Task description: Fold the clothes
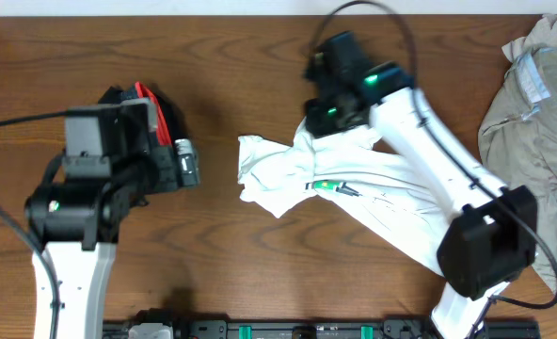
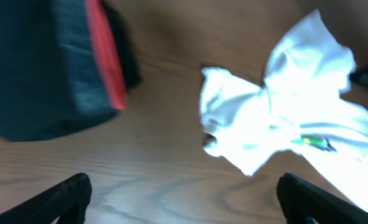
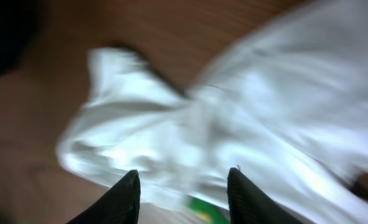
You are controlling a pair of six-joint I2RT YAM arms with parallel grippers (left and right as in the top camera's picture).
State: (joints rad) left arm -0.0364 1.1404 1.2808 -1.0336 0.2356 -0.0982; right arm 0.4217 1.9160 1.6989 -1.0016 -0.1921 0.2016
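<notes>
1. Wooden table [image 1: 241, 56], overhead: white T-shirt [image 1: 288, 169] lies bunched mid-table, not yet flat. Black garment [image 1: 161, 113] sits toward the left edge and khaki garment [image 1: 528, 132] is heaped at the right edge, likely queued.
2. Left wrist: left gripper [image 2: 184, 193] is wide open and empty, between black garment and white T-shirt.
3. Right wrist: right gripper [image 3: 183, 180] has jaws part-open over the white T-shirt folds with nothing pinched, probably lining up a grab.

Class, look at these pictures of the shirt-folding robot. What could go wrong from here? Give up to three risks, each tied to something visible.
1. The white T-shirt lies bunched and twisted, so a fold made now may trap creases.
2. The right claw is open right by the cloth; moving off, a finger might snag and drag it.
3. The black garment lies near the open left claw, which might catch it.
</notes>
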